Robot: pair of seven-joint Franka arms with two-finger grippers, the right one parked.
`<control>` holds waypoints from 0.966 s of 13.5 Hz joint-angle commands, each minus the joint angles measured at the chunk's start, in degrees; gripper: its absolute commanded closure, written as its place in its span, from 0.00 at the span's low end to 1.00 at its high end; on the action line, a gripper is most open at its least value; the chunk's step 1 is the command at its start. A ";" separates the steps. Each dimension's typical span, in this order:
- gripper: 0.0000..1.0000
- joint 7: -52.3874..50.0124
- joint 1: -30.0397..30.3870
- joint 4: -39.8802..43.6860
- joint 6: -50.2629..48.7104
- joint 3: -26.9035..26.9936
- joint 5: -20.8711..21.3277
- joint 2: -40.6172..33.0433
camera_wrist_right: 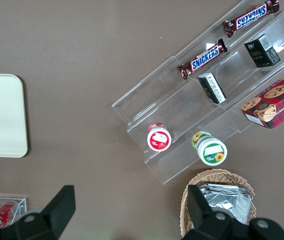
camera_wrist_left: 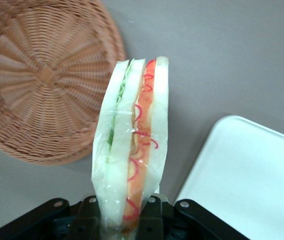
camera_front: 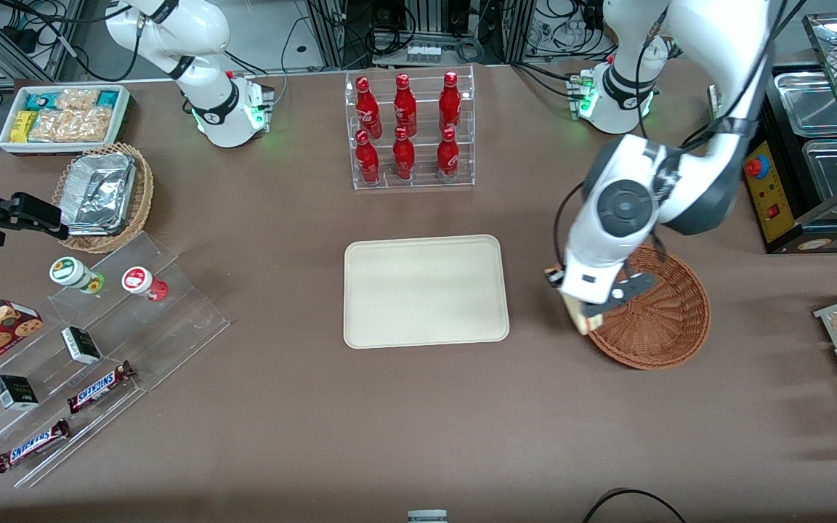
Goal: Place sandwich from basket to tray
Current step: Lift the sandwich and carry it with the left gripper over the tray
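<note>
While claw [camera_front: 584,311] grips sandwich [camera_wrist_left: 132,155] tight, both hang over basket [camera_front: 662,319] edge, on side nearest tray [camera_front: 426,290]. Sandwich off tabletop [camera_front: 317,407], not in tray yet.

Glossy clear film over the sandwich [camera_wrist_left: 132,150]; rough woven wicker basket [camera_wrist_left: 42,80]; smooth matt tray [camera_wrist_left: 252,180]; black plastic-looking gripper [camera_wrist_left: 127,220] at the sandwich's base.

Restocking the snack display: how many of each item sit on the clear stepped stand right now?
Snickers bars: 2
Small dark boxes: 2
Lidded cups: 2
Total: 6
The gripper, at the basket rim, holds the sandwich.
</note>
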 commanded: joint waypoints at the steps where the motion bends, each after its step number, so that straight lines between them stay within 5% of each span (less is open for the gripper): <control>1: 1.00 2.35 -5.09 6.69 -1.40 0.60 0.66 5.44; 13: 1.00 4.21 -17.93 25.59 -1.67 0.60 0.65 22.50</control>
